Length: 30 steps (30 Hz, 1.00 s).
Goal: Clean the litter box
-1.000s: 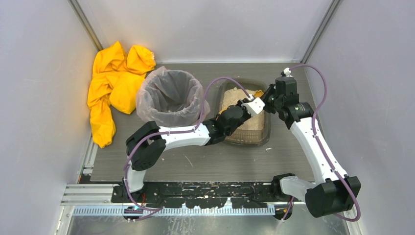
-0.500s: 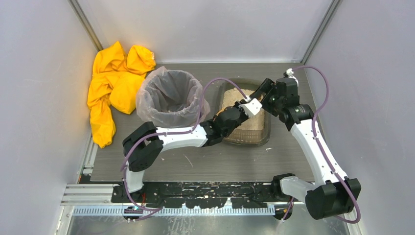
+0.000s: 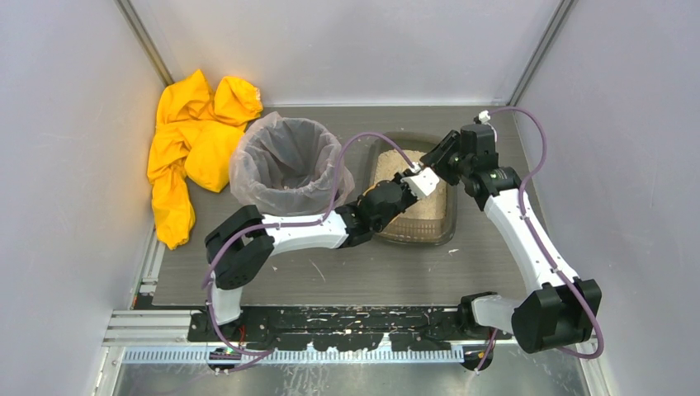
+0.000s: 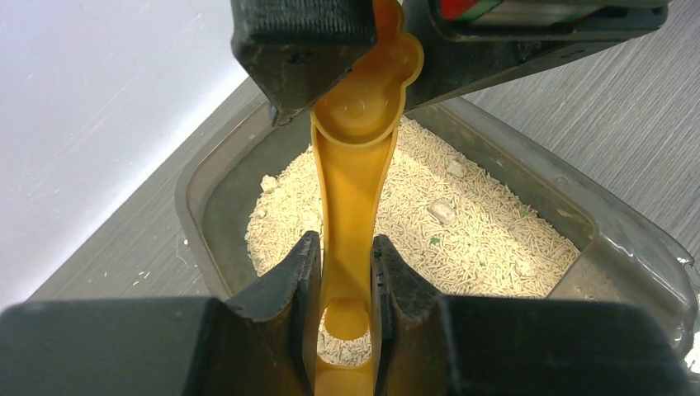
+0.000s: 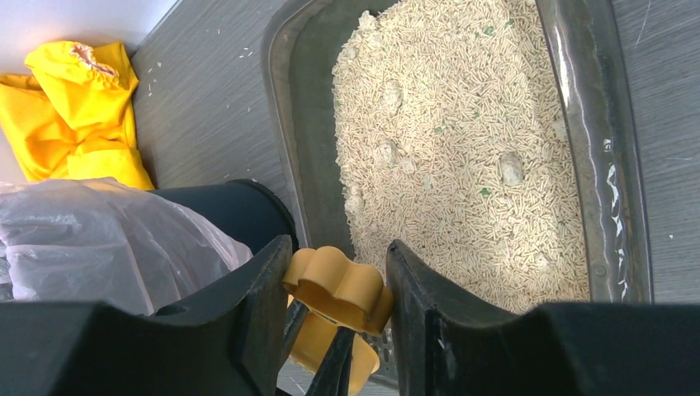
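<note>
The litter box (image 3: pixel 413 238) is a dark translucent tray of beige pellet litter at the back middle of the table. It also shows in the left wrist view (image 4: pixel 627 239) and the right wrist view (image 5: pixel 611 165). Pale clumps (image 5: pixel 510 167) lie in the litter. My left gripper (image 4: pixel 345 272) is shut on the handle of the orange scoop (image 4: pixel 351 165) and holds it over the tray. My right gripper (image 5: pixel 337 285) is closed round the scoop's lobed handle end (image 5: pixel 334 289), both fingers touching it. From above the two grippers meet over the tray's right side (image 3: pixel 437 167).
A round bin with a clear bag liner (image 3: pixel 289 161) stands left of the tray, close to my left forearm. A crumpled yellow cloth (image 3: pixel 194 140) lies at the back left. Grey walls close in the table on three sides. Stray pellets dot the mat.
My right gripper has moved a little left and forward onto the scoop's handle end. My left arm has shifted slightly, still holding the scoop.
</note>
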Each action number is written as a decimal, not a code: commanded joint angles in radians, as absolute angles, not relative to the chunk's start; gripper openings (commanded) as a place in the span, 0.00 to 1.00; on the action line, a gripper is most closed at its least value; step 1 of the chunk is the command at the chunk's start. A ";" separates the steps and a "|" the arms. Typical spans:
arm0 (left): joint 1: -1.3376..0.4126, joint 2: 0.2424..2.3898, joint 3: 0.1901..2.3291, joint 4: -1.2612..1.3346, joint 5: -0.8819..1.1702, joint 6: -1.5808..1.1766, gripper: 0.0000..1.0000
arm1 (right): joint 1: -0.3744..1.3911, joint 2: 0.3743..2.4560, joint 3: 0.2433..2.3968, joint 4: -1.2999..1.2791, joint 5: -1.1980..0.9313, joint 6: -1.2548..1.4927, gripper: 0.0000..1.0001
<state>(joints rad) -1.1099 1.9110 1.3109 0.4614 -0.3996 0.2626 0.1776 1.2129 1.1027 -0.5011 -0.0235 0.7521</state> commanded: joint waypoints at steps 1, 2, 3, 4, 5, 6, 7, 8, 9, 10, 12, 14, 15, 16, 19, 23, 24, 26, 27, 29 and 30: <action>-1.112 1.879 1.349 0.529 -0.422 0.256 0.00 | 0.181 1.183 1.137 -0.468 -0.038 0.777 0.08; -1.112 1.884 1.354 0.528 -0.422 0.255 0.00 | 0.180 1.178 1.135 -0.474 -0.033 0.774 0.02; -1.111 1.889 1.359 0.528 -0.423 0.252 0.00 | 0.180 1.174 1.135 -0.480 -0.029 0.769 0.01; -1.112 1.893 1.363 0.528 -0.424 0.247 0.00 | 0.180 1.171 1.133 -0.485 -0.025 0.764 0.01; -1.112 1.894 1.366 0.527 -0.425 0.243 0.00 | 0.180 1.169 1.131 -0.490 -0.019 0.760 0.01; -1.111 1.896 1.368 0.527 -0.428 0.241 0.00 | 0.181 1.169 1.129 -0.491 -0.015 0.756 0.01; -1.111 1.895 1.370 0.528 -0.430 0.238 0.00 | 0.181 1.170 1.125 -0.492 -0.012 0.752 0.01; -1.112 1.893 1.370 0.528 -0.434 0.239 0.00 | 0.180 1.171 1.124 -0.490 -0.010 0.752 0.01; -1.113 1.893 1.373 0.521 -0.441 0.239 0.03 | 0.180 1.173 1.123 -0.484 -0.008 0.752 0.01; -1.113 1.890 1.378 0.508 -0.446 0.240 0.14 | 0.181 1.177 1.123 -0.478 -0.007 0.749 0.01; -1.113 1.880 1.383 0.471 -0.447 0.246 0.62 | 0.180 1.185 1.125 -0.462 -0.004 0.749 0.01; -1.115 1.860 1.362 0.475 -0.462 0.250 0.79 | 0.181 1.200 1.129 -0.449 -0.003 0.744 0.01; -1.114 1.847 1.350 0.479 -0.468 0.249 0.84 | 0.181 1.209 1.135 -0.446 -0.003 0.745 0.01; -1.114 1.833 1.340 0.481 -0.475 0.250 0.87 | 0.181 1.219 1.139 -0.441 -0.006 0.742 0.01; -1.114 1.792 1.333 0.423 -0.493 0.241 0.93 | 0.180 1.238 1.150 -0.429 -0.007 0.731 0.01; -1.113 1.684 1.334 0.295 -0.458 0.200 0.98 | 0.177 1.245 1.175 -0.422 0.041 0.675 0.01; -1.112 1.661 1.342 0.252 -0.433 0.190 0.98 | 0.170 1.247 1.182 -0.422 0.049 0.664 0.01; -1.107 1.611 1.372 0.156 -0.380 0.165 0.99 | 0.146 1.246 1.189 -0.413 0.039 0.647 0.01; -1.102 1.588 1.392 0.106 -0.349 0.152 1.00 | 0.131 1.243 1.188 -0.402 0.022 0.639 0.01; -1.093 1.552 1.436 0.022 -0.307 0.124 1.00 | 0.098 1.234 1.188 -0.383 -0.041 0.625 0.01; -1.086 1.537 1.458 -0.024 -0.281 0.107 1.00 | 0.083 1.227 1.187 -0.370 -0.066 0.622 0.01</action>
<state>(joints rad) -1.1042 1.6344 1.3506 0.1448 -0.3912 0.1844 0.1375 1.2625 1.1393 -0.4648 -0.0063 0.6739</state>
